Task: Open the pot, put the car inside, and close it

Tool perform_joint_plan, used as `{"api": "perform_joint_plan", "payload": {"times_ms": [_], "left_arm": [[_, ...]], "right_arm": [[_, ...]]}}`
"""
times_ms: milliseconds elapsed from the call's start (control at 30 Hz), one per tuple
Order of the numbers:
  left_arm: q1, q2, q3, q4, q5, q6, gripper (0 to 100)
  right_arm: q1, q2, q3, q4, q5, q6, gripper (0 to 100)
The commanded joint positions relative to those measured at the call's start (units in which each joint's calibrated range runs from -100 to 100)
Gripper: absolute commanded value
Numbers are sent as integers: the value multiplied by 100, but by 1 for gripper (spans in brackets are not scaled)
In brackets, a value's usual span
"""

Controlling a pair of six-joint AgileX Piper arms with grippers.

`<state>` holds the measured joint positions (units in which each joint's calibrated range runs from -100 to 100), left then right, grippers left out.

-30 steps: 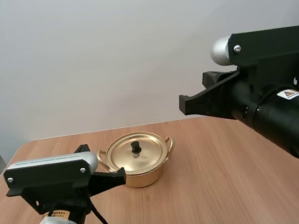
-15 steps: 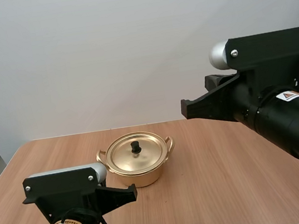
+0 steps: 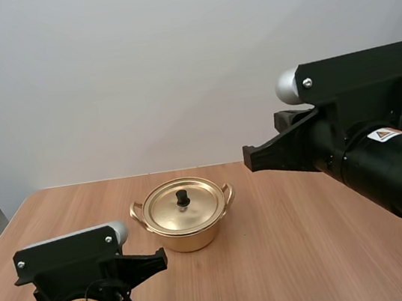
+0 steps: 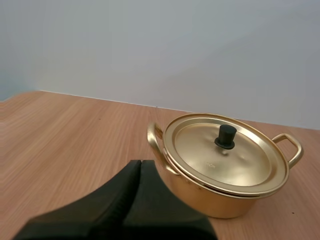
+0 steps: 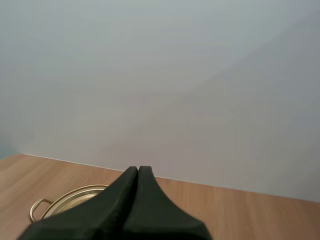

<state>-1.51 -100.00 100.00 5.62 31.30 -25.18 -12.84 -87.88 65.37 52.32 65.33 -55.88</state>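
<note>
The golden pot (image 3: 188, 224) is sitting upright on the wooden tabletop (image 3: 315, 254), toward its far side and a little left of the middle. Its lid (image 3: 184, 207) is lying flat on the rim, closing it, and the lid's black knob (image 3: 182, 197) is standing straight up at the centre. Two loop handles are sticking out from the pot's opposite sides. The left hand (image 3: 161, 255) is hovering low over the tabletop, near the pot's front left side, with its tip aiming toward the pot. Its two black fingers are lying pressed together as one dark wedge, clenched on nothing. In the left wrist view that wedge is pointing at the pot's nearer handle; whether it is touching the pot cannot be told. The right hand (image 3: 249, 155) is hanging well above the tabletop, to the right of the pot and apart from it, pointing leftward. Its fingers are likewise lying together, clenched and gripping nothing. In the right wrist view the lid's edge and one handle are peeking out beside the dark wedge.
</note>
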Motion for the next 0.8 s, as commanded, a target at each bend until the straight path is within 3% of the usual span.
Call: {"api": "perform_joint_plan", "payload": {"times_ms": [0, 300, 500, 567, 767], "left_arm": [[5, 0, 0, 629, -3, -290, 0], [5, 0, 0, 629, -3, -290, 0], [5, 0, 0, 629, -3, -290, 0], [5, 0, 0, 629, -3, -290, 0], [5, 0, 0, 629, -20, -290, 0]], "right_arm": [[0, 5, -3, 4, -4, -1, 0], [49, -92, -3, 2, -4, -1, 0], [496, -462, -3, -124, -194, -39, 0], [658, -549, -3, -705, -568, 26, 0], [1021, -861, 902, -2497, -3503, 1705, 0]]}}
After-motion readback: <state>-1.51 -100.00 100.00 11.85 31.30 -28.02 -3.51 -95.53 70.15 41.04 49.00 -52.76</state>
